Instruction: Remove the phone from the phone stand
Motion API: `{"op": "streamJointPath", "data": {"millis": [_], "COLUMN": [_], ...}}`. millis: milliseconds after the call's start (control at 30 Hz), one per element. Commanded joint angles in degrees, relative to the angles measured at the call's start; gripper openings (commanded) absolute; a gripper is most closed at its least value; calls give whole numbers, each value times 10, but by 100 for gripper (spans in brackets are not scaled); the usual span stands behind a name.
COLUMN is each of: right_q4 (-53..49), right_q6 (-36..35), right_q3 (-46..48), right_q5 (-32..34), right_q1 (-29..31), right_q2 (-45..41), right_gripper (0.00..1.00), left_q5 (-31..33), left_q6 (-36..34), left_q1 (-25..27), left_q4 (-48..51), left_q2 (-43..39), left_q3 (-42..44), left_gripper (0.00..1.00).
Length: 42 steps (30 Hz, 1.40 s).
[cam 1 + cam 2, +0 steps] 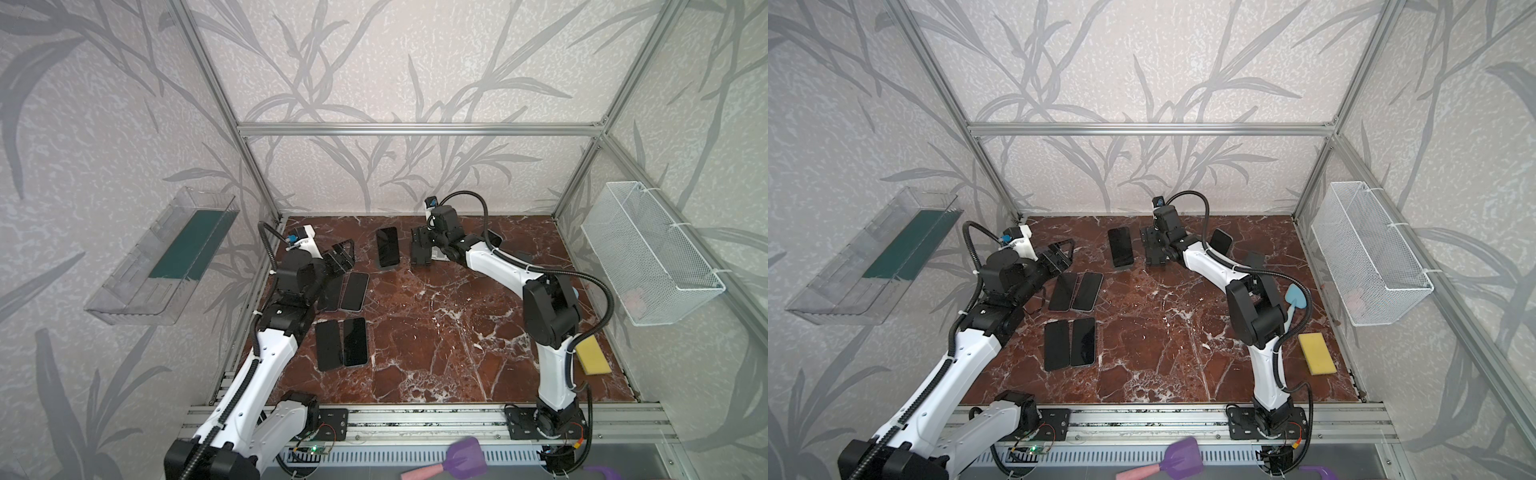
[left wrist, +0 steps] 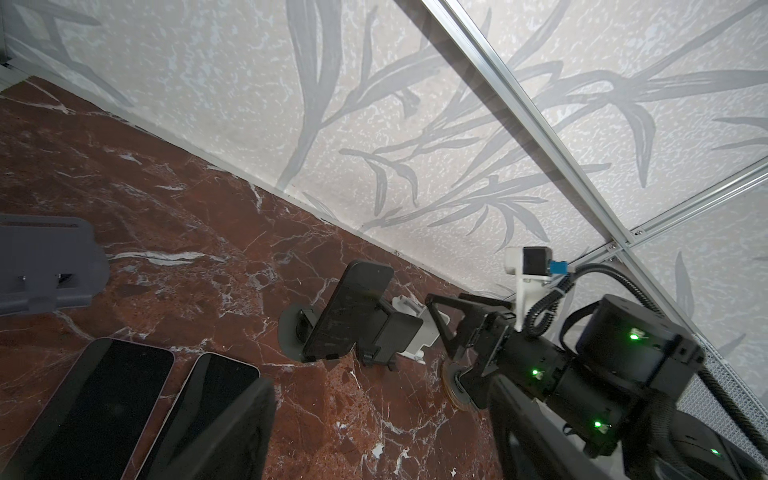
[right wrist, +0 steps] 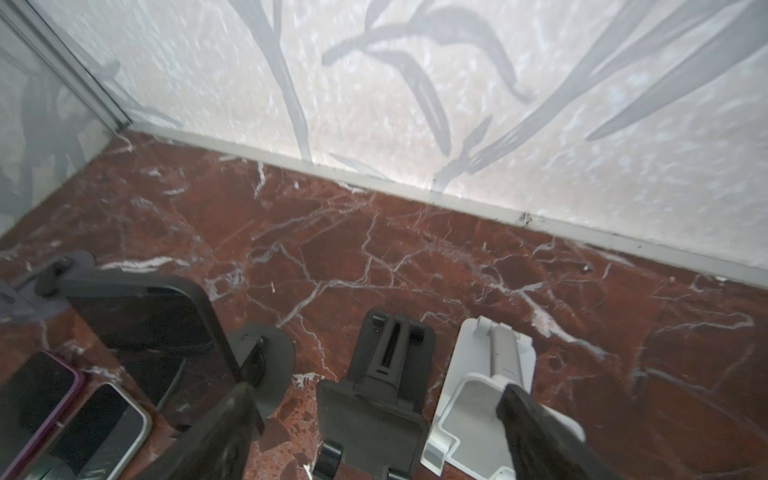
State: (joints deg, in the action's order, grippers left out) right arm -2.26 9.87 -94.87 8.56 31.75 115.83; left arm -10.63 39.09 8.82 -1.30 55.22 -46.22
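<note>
Red marble table (image 1: 436, 332) seen from above; left gripper (image 1: 343, 255) at the far left, jaws partly apart, holding nothing; right gripper (image 1: 420, 254) at far centre, jaws wide, also empty; just left of it, a dark phone (image 1: 387, 246) leans on its round-based phone stand (image 2: 289, 330).

The red marble table (image 1: 436, 332) carries one phone (image 1: 387, 247) leaning on a round-based stand near the back middle. On the left lie a rear pair (image 1: 355, 291) and a front pair (image 1: 354, 341) of phones, each side by side. Right of the lone phone, a black stand (image 3: 374, 395) and a white stand (image 3: 467, 353) stand close together, and a yellow sponge (image 1: 594, 355) lies near the front right corner.
</note>
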Motion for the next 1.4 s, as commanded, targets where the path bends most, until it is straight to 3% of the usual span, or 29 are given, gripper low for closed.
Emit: {"op": "streamJointPath", "data": {"millis": [0,167,300,600,900,1367], "right_q4": [-13,-29,-53,-145,-198,-232], "right_q6": [15,31,63,85,85,104], "right_q3": [12,-27,-89,-257,-358,-441], "right_q5": [22,13,6,37,38,48], "right_q1": [24,68,79,93,93,94], "right_q2": [-36,-15,31,148,220,287], "right_gripper": [96,99,99,99,99,99], "left_q5": [2,-24,-32,-45,-52,-50], "left_q6": [3,-2,1,8,15,16], "left_q1": [-3,-4,-3,-4,-4,-8], "left_q4": [-6,-1,-6,-9,-13,-14], "left_q2": [-14,-7,-3,-1,2,2], "left_q3": [-3,-12,-12,-13,-12,-11], "left_gripper": [81,85,99,98,97,96]}}
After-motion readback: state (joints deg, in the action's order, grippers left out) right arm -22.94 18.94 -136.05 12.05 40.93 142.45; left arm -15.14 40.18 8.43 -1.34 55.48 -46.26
